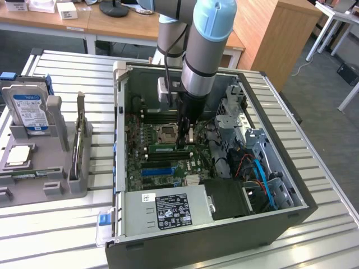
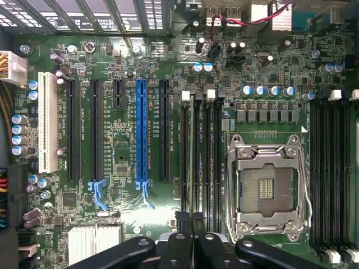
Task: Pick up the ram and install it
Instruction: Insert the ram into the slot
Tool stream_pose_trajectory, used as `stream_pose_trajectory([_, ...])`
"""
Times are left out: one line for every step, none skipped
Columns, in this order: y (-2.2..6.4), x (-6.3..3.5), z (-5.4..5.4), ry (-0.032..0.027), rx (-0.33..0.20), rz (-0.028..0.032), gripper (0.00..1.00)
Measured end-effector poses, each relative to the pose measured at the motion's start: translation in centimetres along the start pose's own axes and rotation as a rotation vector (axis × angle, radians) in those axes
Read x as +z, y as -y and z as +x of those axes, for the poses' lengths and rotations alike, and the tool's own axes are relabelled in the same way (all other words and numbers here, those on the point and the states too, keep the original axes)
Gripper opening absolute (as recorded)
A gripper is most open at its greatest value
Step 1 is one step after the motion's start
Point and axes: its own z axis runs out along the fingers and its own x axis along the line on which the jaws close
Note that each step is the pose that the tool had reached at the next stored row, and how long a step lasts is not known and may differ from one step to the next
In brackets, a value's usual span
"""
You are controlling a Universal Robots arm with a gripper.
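An open computer case (image 1: 291, 216) fills the centre and lower right of the exterior frame, and the arm (image 1: 205, 45) drops into it from the top centre over the green motherboard (image 1: 140, 134). The ram (image 1: 165, 149) stands on edge among the black memory slots (image 2: 207, 157) just left of the frame's centre. The gripper (image 1: 185, 141) has its tips at the stick's right-hand end, fingers (image 2: 180, 235) pressed together; whether they nip the board cannot be told.
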Motion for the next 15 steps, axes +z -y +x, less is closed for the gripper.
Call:
stream_pose_trajectory([0.00,0.01,0.00,0.0002,0.000,0.0001,0.12])
stream_pose_trajectory([0.00,0.02,0.00,0.0003,0.000,0.0001,0.12])
stream_pose_trajectory([0.00,0.01,0.00,0.0003,0.000,0.0001,0.12])
stream_pose_trajectory([0.00,0.03,0.01,0.0005,-0.001,0.0002,0.12])
stream_pose_trajectory([0.01,0.03,0.05,0.0006,-0.001,0.0002,0.12])
stream_pose_trajectory([0.01,0.02,0.09,0.0005,-0.001,0.0001,0.12])
stream_pose_trajectory([0.01,0.01,0.13,0.0003,-0.001,0.0001,0.12])
stream_pose_trajectory([0.00,0.01,0.15,0.0003,-0.001,0.0001,0.12])
stream_pose_trajectory([0.00,0.01,0.15,0.0003,-0.001,0.0001,0.12])
stream_pose_trajectory([0.00,0.01,0.17,0.0003,-0.001,0.0001,0.12])
stream_pose_trajectory([0.01,0.02,0.19,0.0003,-0.001,0.0001,0.12])
stream_pose_trajectory([0.01,0.02,0.20,0.0003,-0.001,0.0001,0.12])
stream_pose_trajectory([0.01,0.03,0.20,0.0004,-0.001,0.0001,0.12])
stream_pose_trajectory([0.01,0.02,0.23,0.0003,-0.001,0.0001,0.12])
stream_pose_trajectory([0.01,0.02,0.27,0.0002,-0.001,0.0000,0.12])
